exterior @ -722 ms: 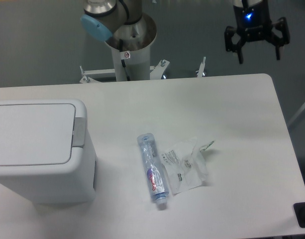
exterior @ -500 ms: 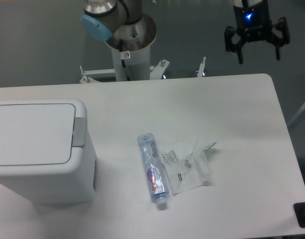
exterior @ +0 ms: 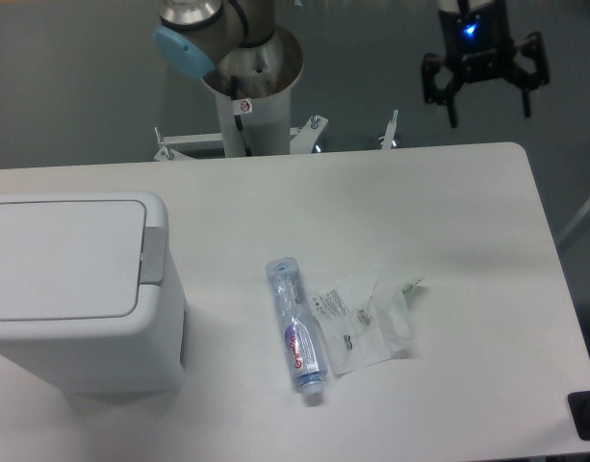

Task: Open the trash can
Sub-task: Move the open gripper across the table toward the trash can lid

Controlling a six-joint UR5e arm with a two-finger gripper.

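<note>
Two items, bottle and wrapper, lie beside the trash can.

Trash can at table's left edge, bottle centre, wrapper just right of it.

Large boxy white plastic trash can, lid shut, left edge of frame. Crushed clear plastic bottle and crumpled clear wrapper, centre, touching. Black two-finger gripper, spread wide, upper right.
</note>
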